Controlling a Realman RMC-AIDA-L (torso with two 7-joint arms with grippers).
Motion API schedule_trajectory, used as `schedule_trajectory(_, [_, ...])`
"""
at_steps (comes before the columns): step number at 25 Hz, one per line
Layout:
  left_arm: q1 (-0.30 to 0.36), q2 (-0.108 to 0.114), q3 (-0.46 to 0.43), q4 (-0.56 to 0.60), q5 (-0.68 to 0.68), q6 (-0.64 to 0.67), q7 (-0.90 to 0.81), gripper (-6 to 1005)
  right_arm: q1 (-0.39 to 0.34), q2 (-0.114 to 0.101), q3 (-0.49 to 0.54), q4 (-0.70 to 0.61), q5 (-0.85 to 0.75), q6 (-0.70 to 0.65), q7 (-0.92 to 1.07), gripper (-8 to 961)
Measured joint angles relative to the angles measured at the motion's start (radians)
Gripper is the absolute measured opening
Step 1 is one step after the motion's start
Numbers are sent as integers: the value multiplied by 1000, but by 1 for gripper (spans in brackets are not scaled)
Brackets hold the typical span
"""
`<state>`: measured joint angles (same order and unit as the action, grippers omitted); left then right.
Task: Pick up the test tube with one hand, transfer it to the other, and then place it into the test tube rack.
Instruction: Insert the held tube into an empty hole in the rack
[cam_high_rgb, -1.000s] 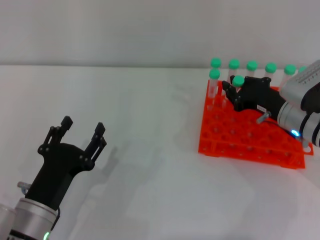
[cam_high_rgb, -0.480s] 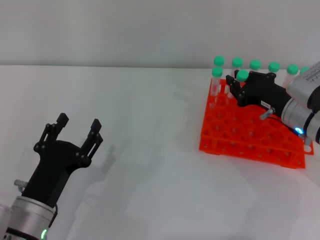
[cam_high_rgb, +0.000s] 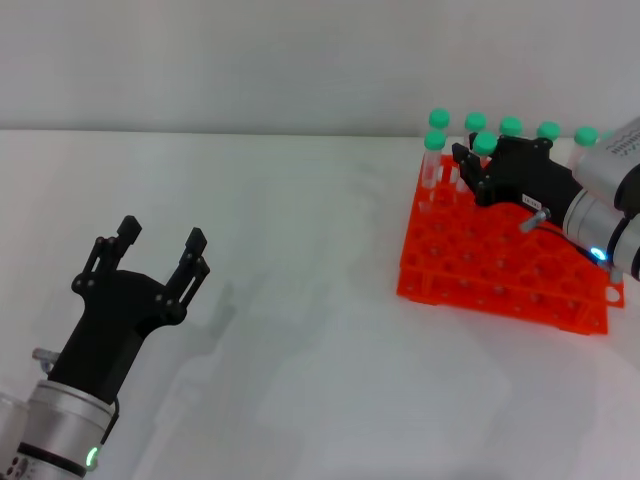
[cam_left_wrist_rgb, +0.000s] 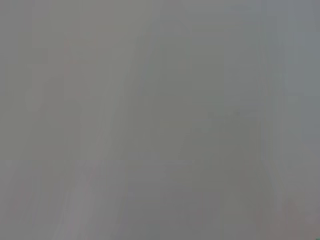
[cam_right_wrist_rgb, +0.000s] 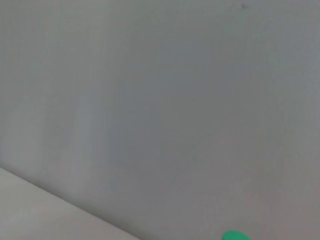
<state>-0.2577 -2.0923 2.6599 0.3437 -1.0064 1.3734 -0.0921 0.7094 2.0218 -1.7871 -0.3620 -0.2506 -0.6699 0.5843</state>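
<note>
Nearest the camera, low on the left of the white table (cam_high_rgb: 300, 330), the left gripper (cam_high_rgb: 160, 243) hovers with its fingers spread wide and nothing between them. Farther off on the right stands the orange rack (cam_high_rgb: 500, 270). Over its far-left part the right gripper (cam_high_rgb: 468, 170) clasps the tube (cam_high_rgb: 484, 146), whose green cap shows just above the black fingers, its lower end hidden behind them. Beyond, other green-capped tubes (cam_high_rgb: 511, 126) stand in the rack's back row, one more (cam_high_rgb: 434, 142) at the left corner.

A white table (cam_high_rgb: 300, 260) meets a pale wall (cam_high_rgb: 250, 60) — other green-capped tubes (cam_high_rgb: 547, 131) stand behind.
</note>
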Motion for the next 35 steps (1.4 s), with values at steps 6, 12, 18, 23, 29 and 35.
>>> schedule_trajectory(6, [-1, 0, -2, 0, -12, 4, 0, 789, 8, -2, 0, 0, -7, 10, 0, 204])
schedule_trajectory(12, [-2, 0, -2, 0, -15, 1, 0, 789, 27, -1, -2, 0, -9, 79, 0, 269])
schedule_trajectory(18, [-3, 0, -2, 0, -15, -1, 0, 789, -3, -3, -1, -41, -8, 70, 0, 479])
schedule_trajectory(23, [-3, 0, -1, 0, -15, -1, 0, 789, -56, -9, 2, -109, -9, 67, 0, 603])
schedule_trajectory(29, [-3, 0, -1, -4, -19, -2, 0, 789, -112, -14, 32, -154, -9, 36, 0, 611])
schedule_trajectory(35, [-5, 0, -1, -25, -21, -5, 0, 789, -168, -14, 87, -166, -9, -63, 0, 617])
